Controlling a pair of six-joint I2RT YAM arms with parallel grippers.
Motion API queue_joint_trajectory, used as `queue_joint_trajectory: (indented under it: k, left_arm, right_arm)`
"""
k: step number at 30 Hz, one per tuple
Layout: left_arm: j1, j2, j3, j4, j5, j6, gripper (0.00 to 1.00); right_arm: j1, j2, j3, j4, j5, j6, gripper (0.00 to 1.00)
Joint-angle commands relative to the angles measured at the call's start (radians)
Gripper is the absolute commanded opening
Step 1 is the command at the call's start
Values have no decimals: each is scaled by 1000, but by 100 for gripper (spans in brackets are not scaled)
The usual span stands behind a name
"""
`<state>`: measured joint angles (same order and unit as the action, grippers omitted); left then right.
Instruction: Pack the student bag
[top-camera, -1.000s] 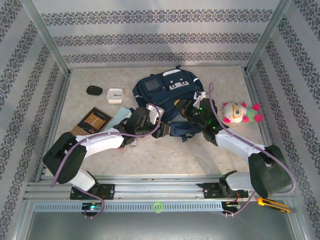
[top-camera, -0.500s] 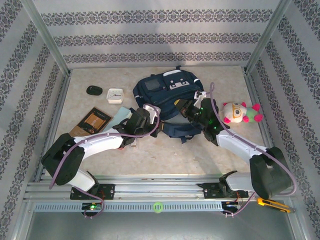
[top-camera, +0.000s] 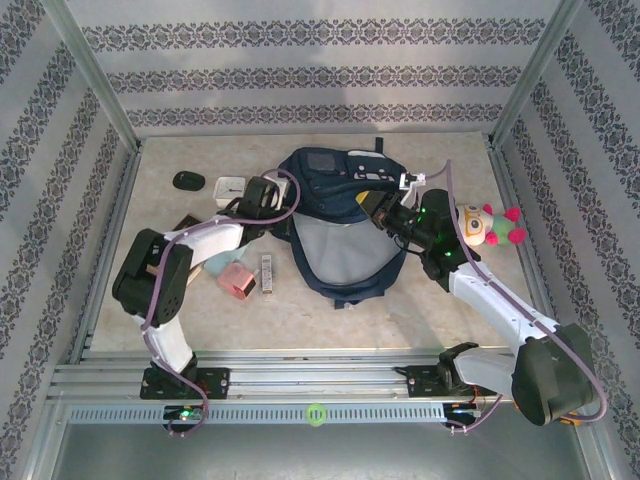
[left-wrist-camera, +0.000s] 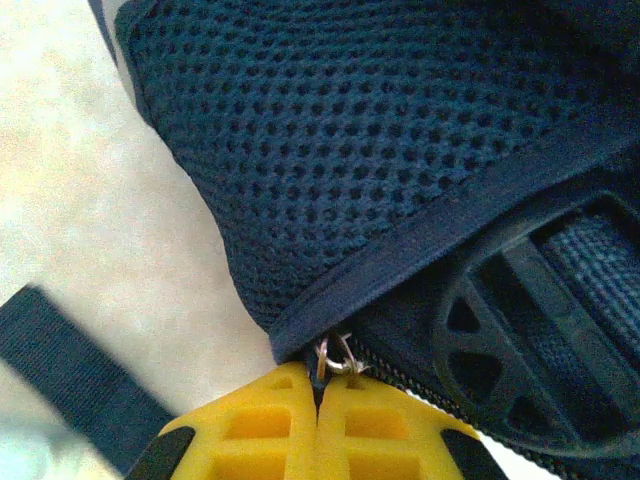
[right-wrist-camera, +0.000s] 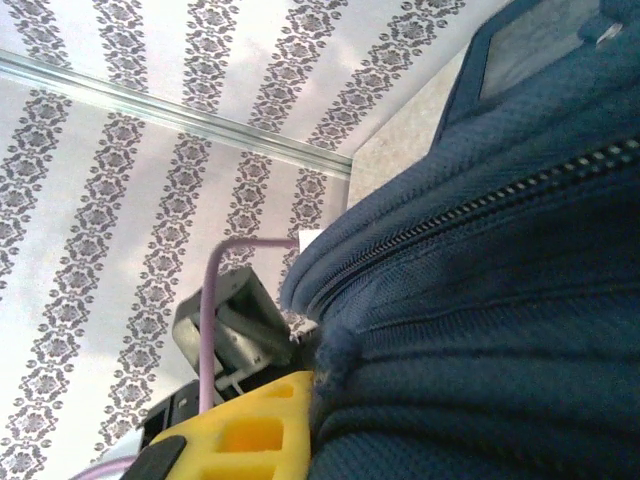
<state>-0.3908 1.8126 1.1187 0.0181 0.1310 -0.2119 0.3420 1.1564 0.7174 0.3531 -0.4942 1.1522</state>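
Large dark navy fabric student bag (top-camera: 345, 250) sits open on beige mottled worktop (top-camera: 200, 310), between both grippers. Right gripper (top-camera: 383, 207) closed, pinching bag's side fabric, probably to steady it. Left gripper (left-wrist-camera: 320, 388) clamped on small silver zip ring (left-wrist-camera: 337, 356) at its fingertips, likely for unzipping. No legible writing.

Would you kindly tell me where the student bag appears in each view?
Top external: student bag mid-table, between the arms.
Left wrist: its mesh upper right; zip pull pinched by left gripper, bottom centre.
Right wrist: its zipped side, lower right.
Shared landmark: beige tabletop.
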Motion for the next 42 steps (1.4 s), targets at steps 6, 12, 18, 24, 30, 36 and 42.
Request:
queue_joint_trajectory:
  k: [6,12,18,24,30,36,42]
  left_arm:
    - [46,4,80,-42,-7,25,51]
    - [44,-199,-17,-93,9,-22,58]
    - [45,-389,-143,-255,-61,-147,63]
    - [87,-483,-231,-361,-34,-228,68]
    - [227,-486,-181,-490,-39,-297,72]
    - [451,-375,-36,-609,-40,-179,81]
    - [581,-157,175,-766,-62,-24,82]
  right_arm:
    - [-11,53,85,87,-54,-75,0]
    - [-6,175,96,121,-66,-86,0]
    - [37,160,33,108,-16,-66,0]
    - [56,116,-28,27,10,-61,11]
    - [104,25,-10,-409,56,-126,51]
    - [112,-74,24,-719,42,-149,61]
    - [163,-140,57,-896,23,-159,61]
